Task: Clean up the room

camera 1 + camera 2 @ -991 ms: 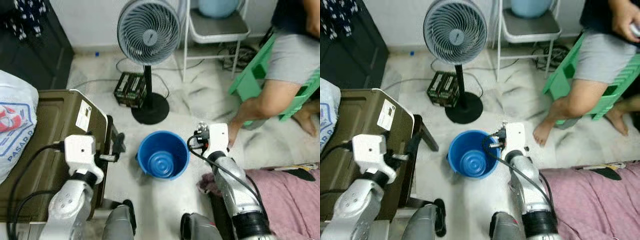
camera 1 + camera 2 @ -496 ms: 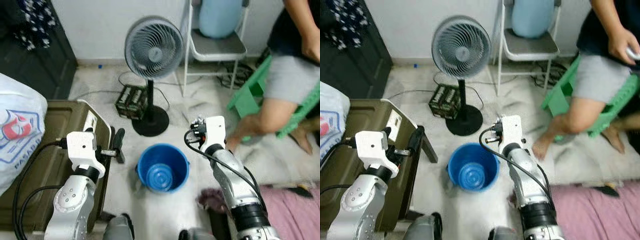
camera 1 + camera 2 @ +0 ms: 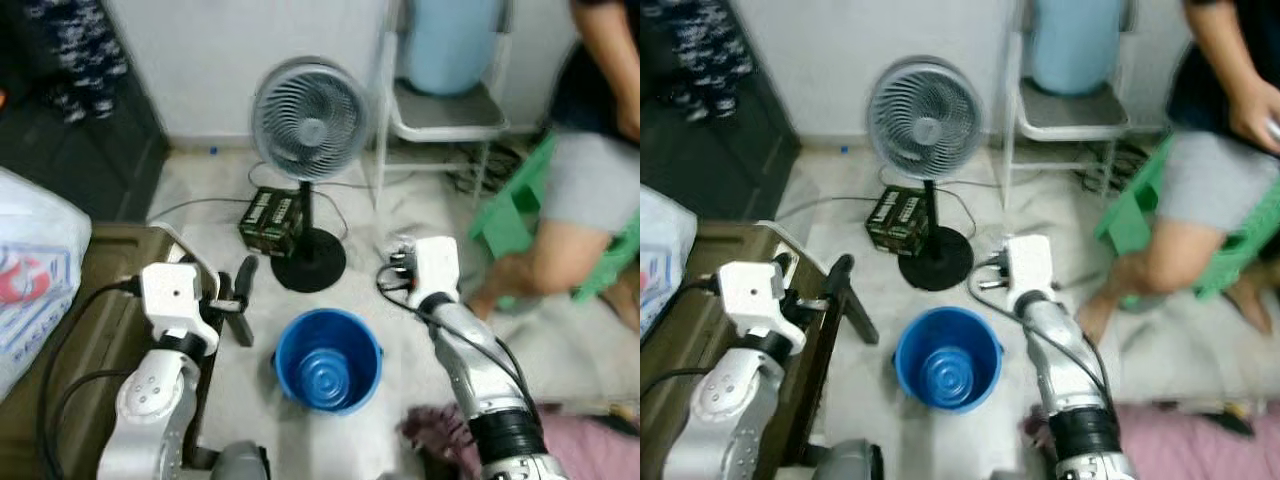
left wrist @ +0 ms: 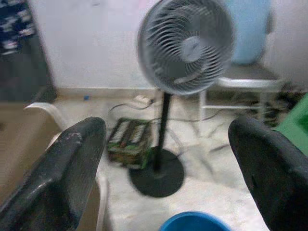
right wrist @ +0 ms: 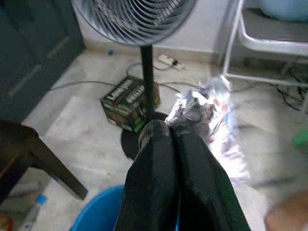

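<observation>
**Robot body: visible condition**

Two silver-grey arms of rounded, jointed segments. Each wrist carries a white boxy housing with rounded corners. A thick black cable loops from the left housing down along the forearm; a similar black cable runs off the right housing. The right forearm ends in a black ribbed collar. Left gripper: two long, matte black fingers, broad with rounded tips, surface slightly scuffed. Right gripper: same black fingers, smooth and tapered
</observation>
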Robot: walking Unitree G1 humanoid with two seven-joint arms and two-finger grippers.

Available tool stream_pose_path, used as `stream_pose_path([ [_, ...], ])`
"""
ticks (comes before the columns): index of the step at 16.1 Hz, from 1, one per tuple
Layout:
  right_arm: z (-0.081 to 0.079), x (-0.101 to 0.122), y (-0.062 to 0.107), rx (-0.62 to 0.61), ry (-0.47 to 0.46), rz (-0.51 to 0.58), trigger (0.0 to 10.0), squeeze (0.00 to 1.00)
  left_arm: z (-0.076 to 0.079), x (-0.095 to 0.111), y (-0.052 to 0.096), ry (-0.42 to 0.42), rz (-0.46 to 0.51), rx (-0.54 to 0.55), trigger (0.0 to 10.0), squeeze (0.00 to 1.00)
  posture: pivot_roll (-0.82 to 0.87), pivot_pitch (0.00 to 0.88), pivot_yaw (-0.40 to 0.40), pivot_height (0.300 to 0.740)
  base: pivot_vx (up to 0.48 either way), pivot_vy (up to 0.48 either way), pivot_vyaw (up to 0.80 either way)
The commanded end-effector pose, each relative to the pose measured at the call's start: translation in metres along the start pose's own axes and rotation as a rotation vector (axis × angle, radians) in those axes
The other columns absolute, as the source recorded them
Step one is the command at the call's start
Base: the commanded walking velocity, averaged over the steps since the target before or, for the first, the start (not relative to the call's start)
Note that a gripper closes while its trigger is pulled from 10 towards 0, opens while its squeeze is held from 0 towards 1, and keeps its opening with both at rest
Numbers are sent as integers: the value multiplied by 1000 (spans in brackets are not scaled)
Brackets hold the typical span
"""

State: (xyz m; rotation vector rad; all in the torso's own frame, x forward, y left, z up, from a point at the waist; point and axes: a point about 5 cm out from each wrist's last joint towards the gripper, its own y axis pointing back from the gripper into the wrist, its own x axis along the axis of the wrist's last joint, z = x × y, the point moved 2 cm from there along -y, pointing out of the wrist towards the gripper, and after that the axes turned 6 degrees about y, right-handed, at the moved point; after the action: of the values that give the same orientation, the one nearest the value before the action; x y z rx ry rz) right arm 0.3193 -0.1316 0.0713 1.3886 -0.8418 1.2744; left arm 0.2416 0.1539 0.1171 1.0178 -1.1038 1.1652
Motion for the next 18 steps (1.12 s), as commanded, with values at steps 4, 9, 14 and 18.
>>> stream_pose_path([
  [4,-8,2,-2,24,-7,12,10000,0,-8,-3,3,-23,-15,44,10000,0,4,100,3,740,0,0,0],
  [9,-12,6,-2,42,10,44,10000,0,-10,-3,4,-32,-16,50,10000,0,15,106,3,740,0,0,619],
  [14,-12,2,-4,36,3,27,10000,0,-15,-4,9,-43,-34,57,10000,0,26,109,2,740,0,0,480],
  [18,-17,-8,-8,19,25,-56,10000,0,-11,-2,27,-99,-68,-55,10000,0,76,132,-6,740,0,0,0],
])
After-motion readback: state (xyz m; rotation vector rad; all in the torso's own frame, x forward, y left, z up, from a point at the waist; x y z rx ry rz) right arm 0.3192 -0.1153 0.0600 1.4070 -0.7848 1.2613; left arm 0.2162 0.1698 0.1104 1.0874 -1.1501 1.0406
